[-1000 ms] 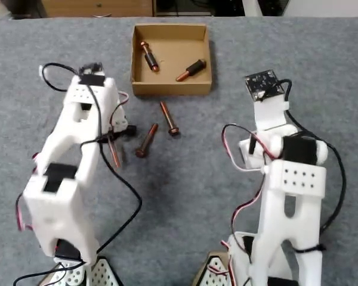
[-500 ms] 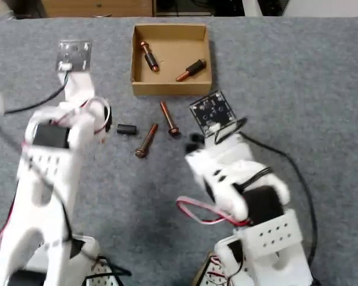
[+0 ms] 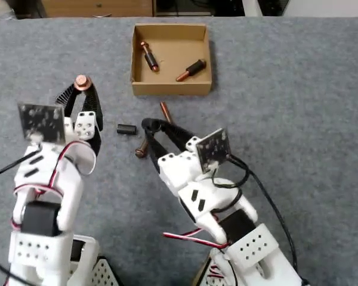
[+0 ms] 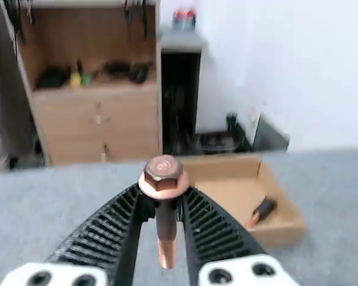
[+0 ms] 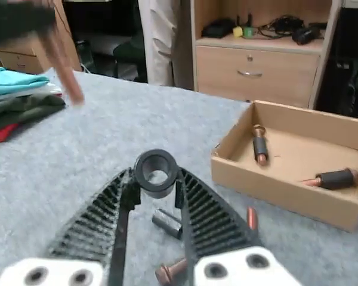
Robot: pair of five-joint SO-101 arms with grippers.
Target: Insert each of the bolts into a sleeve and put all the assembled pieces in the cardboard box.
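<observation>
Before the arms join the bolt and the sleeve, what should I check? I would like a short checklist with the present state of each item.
1. Grip of the left gripper on the bolt: ok, head past the fingertips.
2. Grip of the right gripper on the sleeve: ok.
3. Bore of the sleeve unblocked: ok, it looks open.
4. Alignment of the bolt with the sleeve: not ok, the grippers are apart.
5. Sleeves for the two loose bolts: cannot tell, one spare sleeve lies near them.
6. Room in the cardboard box: ok, two assembled pieces inside.
</observation>
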